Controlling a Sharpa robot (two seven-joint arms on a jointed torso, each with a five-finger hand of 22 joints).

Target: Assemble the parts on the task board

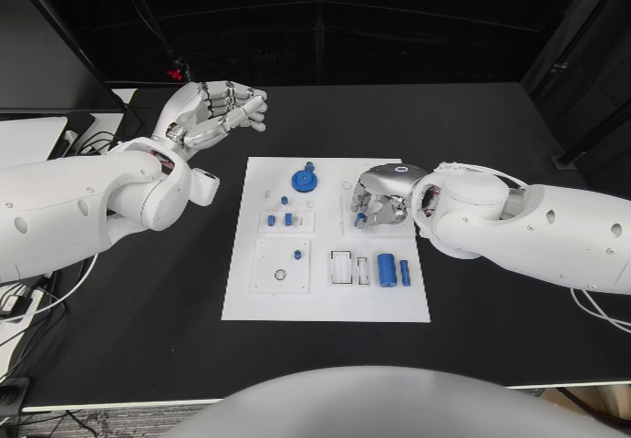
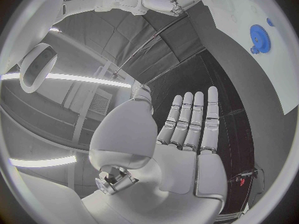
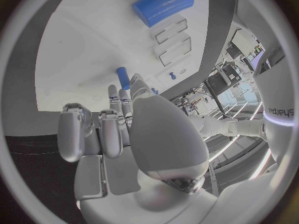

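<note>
Faintly, "sharpa" lettering on right arm (image 3: 278,110) (right hand (image 1: 378,203) grip unclear, left hand (image 1: 217,111) empty, fingers apart)

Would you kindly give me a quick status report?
Left hand open, raised off the task board. Right hand over the board, pinching a small blue part. Blue gear seated. Nothing in the way.
</note>
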